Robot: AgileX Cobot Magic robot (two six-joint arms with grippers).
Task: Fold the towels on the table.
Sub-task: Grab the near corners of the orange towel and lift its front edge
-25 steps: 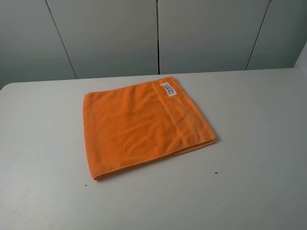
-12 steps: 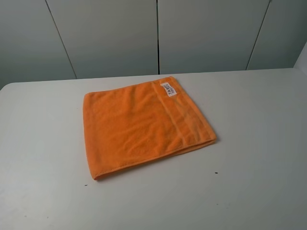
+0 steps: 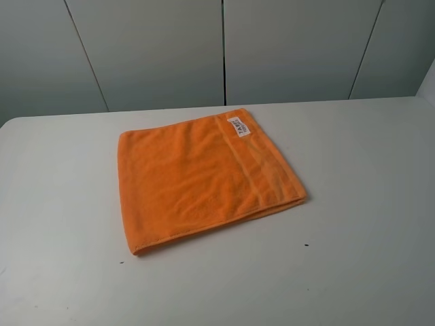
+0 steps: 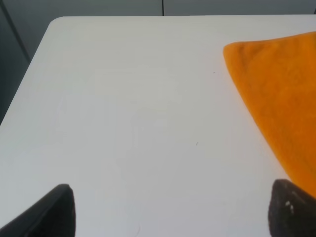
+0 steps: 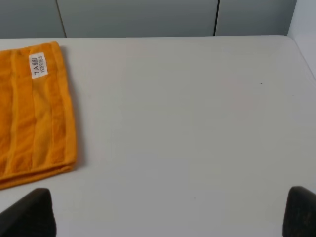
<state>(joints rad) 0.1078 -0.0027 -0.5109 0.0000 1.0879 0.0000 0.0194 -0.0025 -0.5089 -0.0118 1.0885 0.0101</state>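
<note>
The orange towel (image 3: 204,178) lies folded flat on the white table (image 3: 360,204), with its white label (image 3: 240,126) and woven band toward the far right edge. It also shows in the left wrist view (image 4: 279,94) and in the right wrist view (image 5: 34,113), label (image 5: 38,64) up. No arm shows in the exterior high view. My left gripper (image 4: 170,212) is open, its dark fingertips (image 4: 54,210) spread wide over bare table beside the towel's edge. My right gripper (image 5: 170,215) is open and empty over bare table, apart from the towel.
Grey wall panels (image 3: 224,47) stand behind the table's far edge. A few tiny dark specks (image 3: 306,245) dot the tabletop near the towel's front corner. The table's rounded far left corner (image 4: 57,22) shows in the left wrist view.
</note>
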